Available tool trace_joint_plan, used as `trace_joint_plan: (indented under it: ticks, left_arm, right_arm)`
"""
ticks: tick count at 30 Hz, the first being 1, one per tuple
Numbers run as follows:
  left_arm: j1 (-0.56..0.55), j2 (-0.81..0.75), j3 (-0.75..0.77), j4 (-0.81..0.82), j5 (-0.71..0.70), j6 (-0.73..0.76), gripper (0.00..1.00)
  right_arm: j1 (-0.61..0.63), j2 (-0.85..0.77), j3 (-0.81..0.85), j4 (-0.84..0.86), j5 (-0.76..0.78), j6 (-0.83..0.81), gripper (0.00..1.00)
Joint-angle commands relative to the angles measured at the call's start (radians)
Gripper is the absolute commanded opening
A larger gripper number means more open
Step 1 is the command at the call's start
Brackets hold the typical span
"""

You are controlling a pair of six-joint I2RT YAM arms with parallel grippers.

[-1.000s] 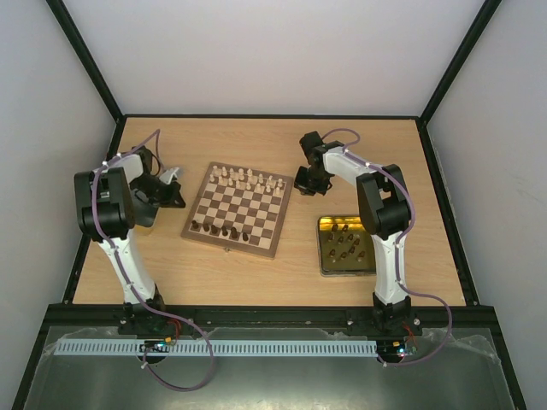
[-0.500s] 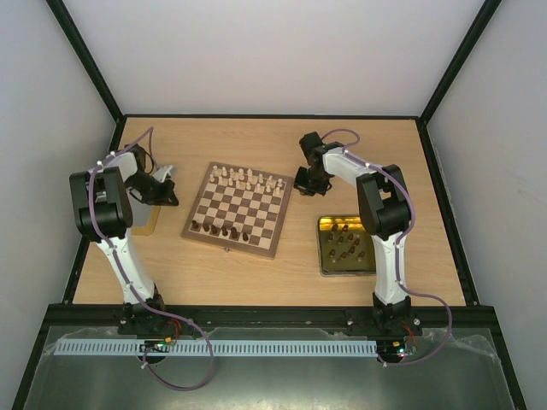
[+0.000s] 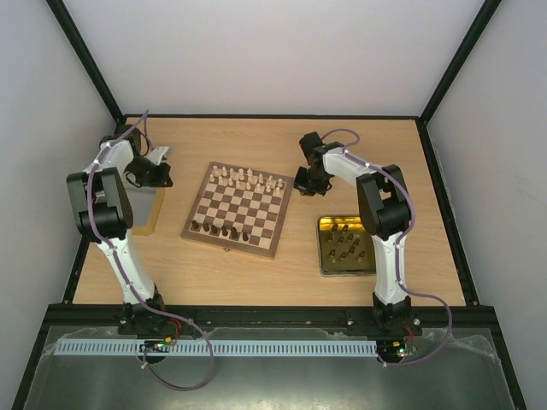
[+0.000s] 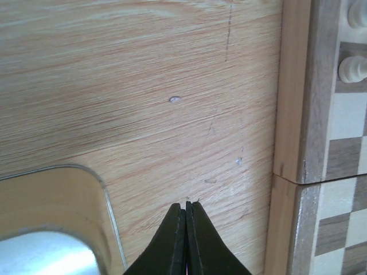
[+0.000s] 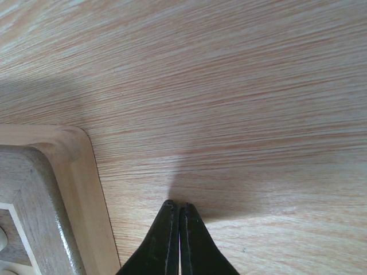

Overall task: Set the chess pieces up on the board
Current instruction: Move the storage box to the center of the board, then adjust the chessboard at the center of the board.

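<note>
The board (image 3: 238, 209) lies mid-table. Cream chess pieces (image 3: 248, 179) stand on its far rows and dark chess pieces (image 3: 220, 229) on its near row. More dark pieces (image 3: 349, 243) lie in the gold tray (image 3: 326, 256) on the right. My left gripper (image 3: 162, 178) is shut and empty, left of the board; in the left wrist view it (image 4: 186, 203) hangs over bare table, with the board's edge (image 4: 298, 114) and two cream pieces (image 4: 352, 69) at the right. My right gripper (image 3: 304, 181) is shut and empty by the board's far right corner (image 5: 51, 172), its tips (image 5: 179, 205) low over the table.
A second gold tray (image 3: 147, 218) lies left of the board under my left arm; its rounded corner (image 4: 57, 200) shows in the left wrist view. Black frame rails (image 3: 273, 116) border the table on all sides.
My left arm has swung back and to the left, carrying its shut gripper farther from the board. The right arm has not moved.
</note>
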Motion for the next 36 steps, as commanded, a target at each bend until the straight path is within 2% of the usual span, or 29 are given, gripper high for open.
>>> trace_joint_plan:
  ticks: [1,4,9,19,27,36]
  left_arm:
    - [-0.048,-0.058,0.003,-0.007,-0.121,0.035,0.02]
    - [-0.115,-0.065,-0.025,0.021,-0.217,0.037,0.02]
    - [-0.193,-0.051,-0.067,0.048,-0.247,0.017,0.02]
    - [-0.216,-0.01,-0.13,0.099,-0.268,-0.013,0.02]
    - [-0.216,-0.008,-0.187,0.11,-0.205,-0.032,0.02]
    - [-0.243,-0.085,-0.294,0.088,-0.112,-0.011,0.02]
  right_arm:
    - [0.009,-0.015,-0.019,-0.003,0.008,0.002,0.02]
    - [0.009,-0.01,-0.019,-0.004,0.012,0.001,0.02]
    - [0.01,0.0,-0.019,-0.013,0.023,-0.003,0.02]
    - [0.01,0.024,-0.015,-0.025,0.041,-0.009,0.02]
    - [0.01,0.05,-0.019,-0.013,0.038,-0.006,0.02]
    - [0.01,0.061,-0.038,0.024,-0.024,0.012,0.02]
